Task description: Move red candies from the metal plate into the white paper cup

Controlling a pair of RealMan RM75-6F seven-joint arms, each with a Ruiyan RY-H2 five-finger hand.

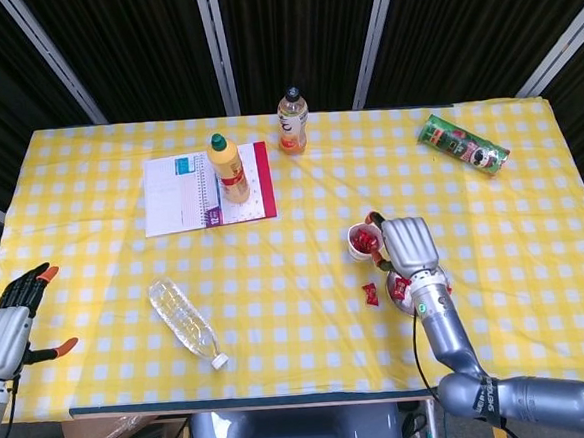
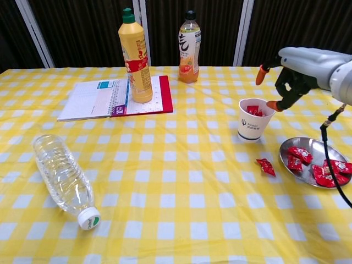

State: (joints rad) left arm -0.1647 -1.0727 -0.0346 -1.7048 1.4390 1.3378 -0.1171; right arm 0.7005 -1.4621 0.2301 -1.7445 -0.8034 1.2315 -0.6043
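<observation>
Metal plate [image 1: 443, 291] mostly hidden under right arm, head view.

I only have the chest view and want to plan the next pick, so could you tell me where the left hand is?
Observer: The left hand sits off the table's near left corner, holding nothing, fingers apart.
Operator: Thank you. Is anything on the table outside my frame?
Observer: No, but a green can lies on its side near the far right corner, hidden behind the right arm.
Operator: Can the head view see the plate clearly?
Observer: No, from above the right forearm covers most of the plate.
</observation>
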